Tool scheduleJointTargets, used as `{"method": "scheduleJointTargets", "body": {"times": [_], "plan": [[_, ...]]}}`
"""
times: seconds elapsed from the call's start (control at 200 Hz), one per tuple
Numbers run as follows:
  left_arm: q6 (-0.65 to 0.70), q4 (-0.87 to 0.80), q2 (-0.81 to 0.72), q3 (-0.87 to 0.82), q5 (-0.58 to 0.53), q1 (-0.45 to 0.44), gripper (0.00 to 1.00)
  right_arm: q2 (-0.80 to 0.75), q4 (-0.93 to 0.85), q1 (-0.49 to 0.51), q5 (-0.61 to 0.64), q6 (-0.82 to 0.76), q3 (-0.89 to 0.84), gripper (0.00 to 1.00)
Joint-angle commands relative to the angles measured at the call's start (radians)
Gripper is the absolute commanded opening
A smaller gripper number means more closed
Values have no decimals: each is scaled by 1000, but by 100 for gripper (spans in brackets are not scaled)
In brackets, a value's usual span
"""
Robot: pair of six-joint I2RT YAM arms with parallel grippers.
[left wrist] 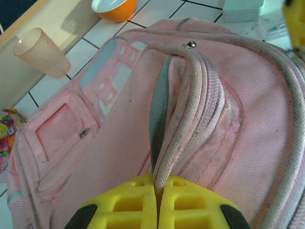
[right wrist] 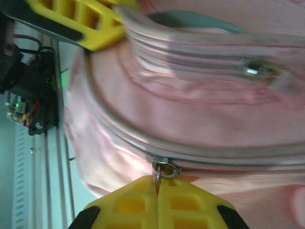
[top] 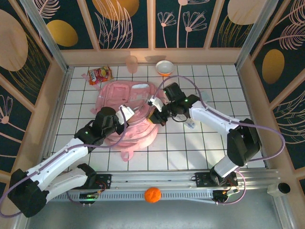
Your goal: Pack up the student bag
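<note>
The student bag [top: 119, 93] is a big soft pink backpack lying mid-table between both arms. My left gripper [top: 125, 114] sits at its near left side. In the left wrist view the left gripper [left wrist: 159, 187] is shut on a fold of the bag's [left wrist: 114, 143] white zip trim [left wrist: 183, 109], lifting it off a dark opening. My right gripper [top: 155, 115] meets the bag from the right. In the right wrist view the right gripper [right wrist: 157, 183] is shut on a metal zip pull [right wrist: 164, 168] of the bag [right wrist: 190, 95]. A yellow left finger [right wrist: 86, 21] shows there too.
Along the back wall stand an orange-and-white bowl [top: 164, 67], a translucent pink cup [top: 132, 63] and a colourful snack packet [top: 99, 75]. An orange ball [top: 152, 194] rests on the near rail. A clear packet and a pale see-through box lie on the white tiles on the right [top: 228, 95].
</note>
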Motion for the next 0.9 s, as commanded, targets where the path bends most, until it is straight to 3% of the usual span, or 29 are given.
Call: {"method": "scheduleJointTargets", "body": {"times": [0.0, 0.21, 0.455, 0.686, 0.896], "plan": [[-125, 92, 34, 63, -103, -23, 0, -68, 85, 39, -20, 142, -39, 0], [-284, 21, 83, 109, -153, -51, 0, -141, 201, 87, 51, 408, -125, 0], [-443, 148, 13, 8, 33, -52, 0, -191, 299, 117, 177, 709, -194, 0], [-598, 115, 102, 83, 129, -52, 0, -214, 248, 105, 318, 742, -221, 0], [-617, 0, 72, 97, 218, -53, 0, -146, 245, 5, 300, 658, -192, 0]]}}
